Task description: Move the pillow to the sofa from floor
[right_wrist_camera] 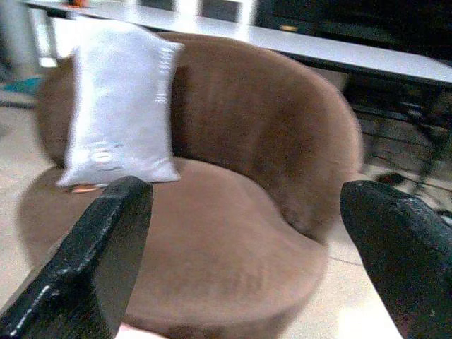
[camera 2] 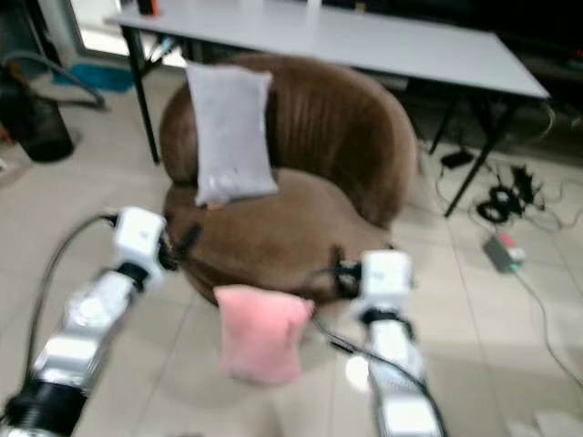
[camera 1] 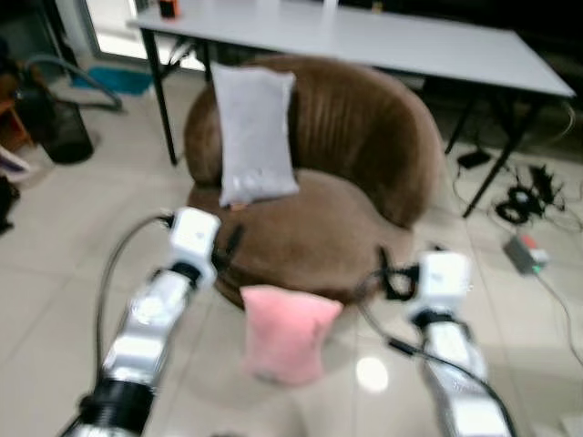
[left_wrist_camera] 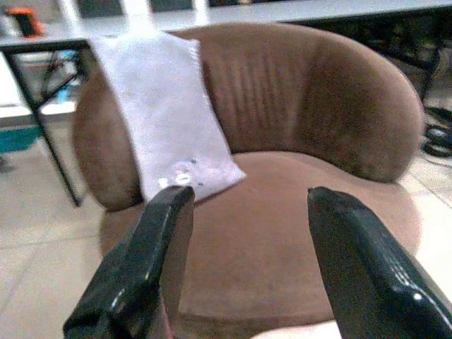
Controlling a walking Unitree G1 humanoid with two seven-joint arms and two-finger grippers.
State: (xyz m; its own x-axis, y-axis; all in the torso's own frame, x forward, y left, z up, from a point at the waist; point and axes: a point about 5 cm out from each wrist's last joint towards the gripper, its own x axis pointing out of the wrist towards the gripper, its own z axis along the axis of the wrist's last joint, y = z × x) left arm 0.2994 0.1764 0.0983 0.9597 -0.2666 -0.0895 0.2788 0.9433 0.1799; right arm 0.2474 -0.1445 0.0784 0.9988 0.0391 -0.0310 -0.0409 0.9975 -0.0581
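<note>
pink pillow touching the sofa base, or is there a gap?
Touching. In the left eye view the pink pillow stands on the floor with its top edge overlapping the brown sofa base, no floor between them.

Pink pillow (camera 1: 284, 333), grey pillow (camera 1: 255, 135), brown ribbed sofa (camera 1: 364, 164), white table (camera 1: 364, 36).

No readable text, label or number anywhere.
</note>
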